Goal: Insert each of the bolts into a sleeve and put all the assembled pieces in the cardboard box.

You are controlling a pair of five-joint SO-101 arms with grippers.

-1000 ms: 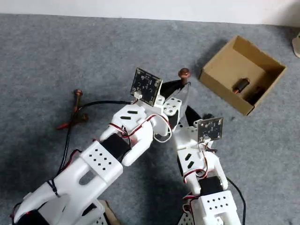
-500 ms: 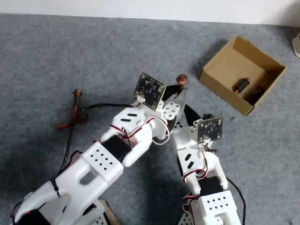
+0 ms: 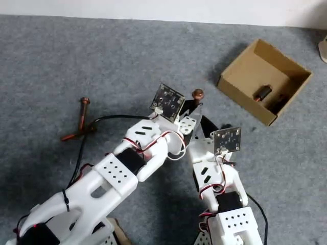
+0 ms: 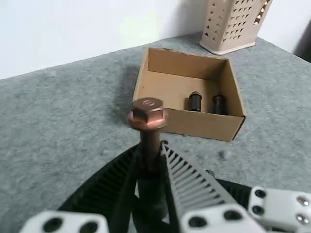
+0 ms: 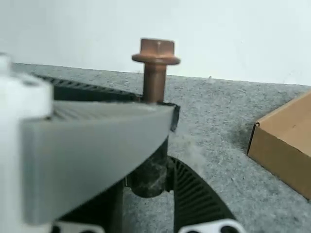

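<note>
Both arms (image 3: pixel 117 176): white printed shells, black servos, red/white/black wire looms, perforated link plates, dark wrist camera boards (image 3: pixel 167 101). Ribbed fingers (image 4: pixel 192 182), black and grey.

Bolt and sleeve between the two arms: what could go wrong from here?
1. Bare shank of the bolt shows above the sleeve, so it looks only partly seated; if the left gripper lets go now, it may tip out.
2. A black cable runs beside the loose bolts on the carpet; an arm swing could drag them.

Upright bolt (image 3: pixel 197 94) just left of cardboard box (image 3: pixel 243 99)
</note>
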